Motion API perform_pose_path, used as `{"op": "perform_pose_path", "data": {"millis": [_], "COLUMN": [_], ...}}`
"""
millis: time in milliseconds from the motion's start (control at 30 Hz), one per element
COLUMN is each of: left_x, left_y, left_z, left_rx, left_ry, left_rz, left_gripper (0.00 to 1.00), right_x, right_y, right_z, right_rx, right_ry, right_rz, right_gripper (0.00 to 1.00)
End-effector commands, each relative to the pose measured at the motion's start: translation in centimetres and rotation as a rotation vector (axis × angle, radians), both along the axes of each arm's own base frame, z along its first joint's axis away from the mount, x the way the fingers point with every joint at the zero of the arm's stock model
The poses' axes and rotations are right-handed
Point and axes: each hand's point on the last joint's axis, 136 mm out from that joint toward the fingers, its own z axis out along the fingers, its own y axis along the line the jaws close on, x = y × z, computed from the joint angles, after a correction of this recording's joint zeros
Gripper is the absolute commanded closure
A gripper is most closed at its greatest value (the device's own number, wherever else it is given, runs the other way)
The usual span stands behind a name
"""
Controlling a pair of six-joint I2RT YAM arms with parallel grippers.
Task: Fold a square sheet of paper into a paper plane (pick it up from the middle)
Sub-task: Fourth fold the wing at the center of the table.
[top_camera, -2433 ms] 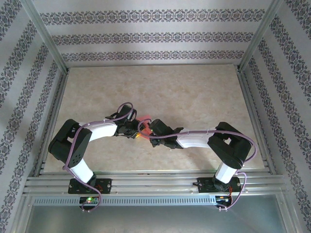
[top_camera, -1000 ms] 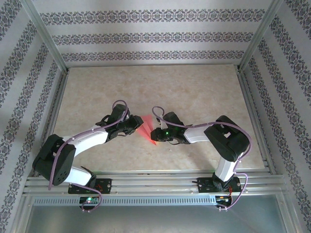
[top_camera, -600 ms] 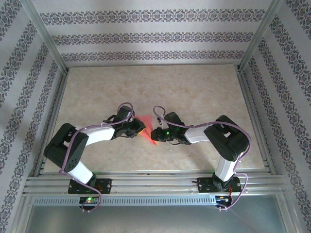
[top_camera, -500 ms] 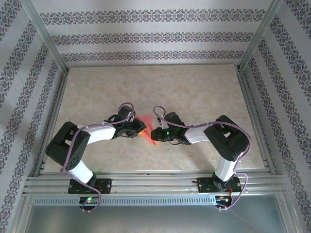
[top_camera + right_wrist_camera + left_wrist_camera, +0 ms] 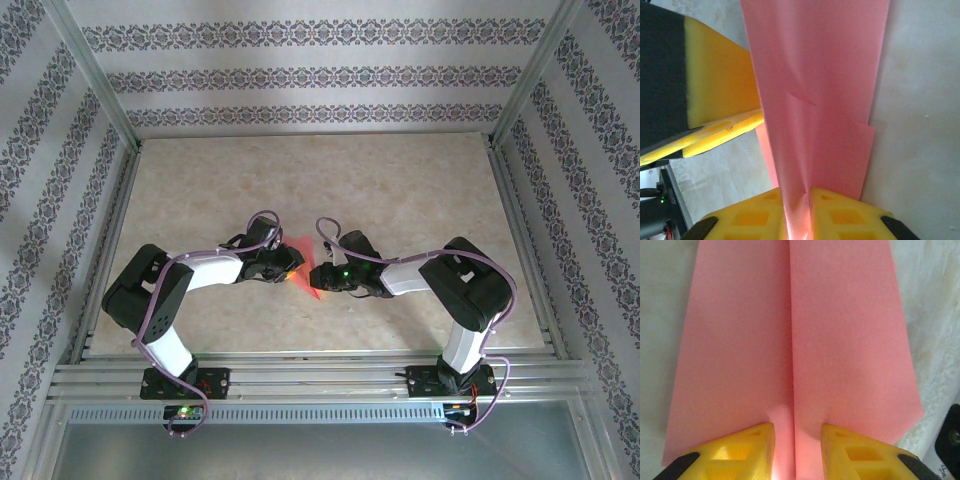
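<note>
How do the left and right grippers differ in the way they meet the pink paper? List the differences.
The left gripper has its jaws apart, straddling the centre crease of the paper. The right gripper has its jaws nearly together, with a raised fold of the paper caught between them. At the left gripper the paper looks flat on the table; at the right gripper it rises as a ridge. Both have yellow fingers and meet the same sheet.
</note>
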Motion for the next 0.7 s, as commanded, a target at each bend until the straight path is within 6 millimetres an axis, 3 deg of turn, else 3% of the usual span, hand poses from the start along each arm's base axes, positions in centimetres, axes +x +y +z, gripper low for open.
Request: {"op": "perform_pose_path", "data": {"millis": [0,367,667], "left_x": [-0.3,-0.8,-1.1], "left_y": [0.0,0.3,0.5], "left_z": [-0.3,-1.2,-1.9], "left_rx": [0.041,0.078,0.093], "left_ry": [0.009,0.047,0.071], "left_rz": [-0.022,-0.028,-0.029], "left_gripper": [0.69,0.61,0.57], "right_x": [0.0,0.8,0.8], "right_y": [-1.1,-1.2,-1.1], "right_z": [-1.4,0.7,0.7], "right_rx": [-0.043,0.0,0.002], "right_ry": [0.006,-0.05,-0.049], "right_rz": [-0.022,-0.015,-0.004], "right_gripper": [0.76,0.71,0.69]}}
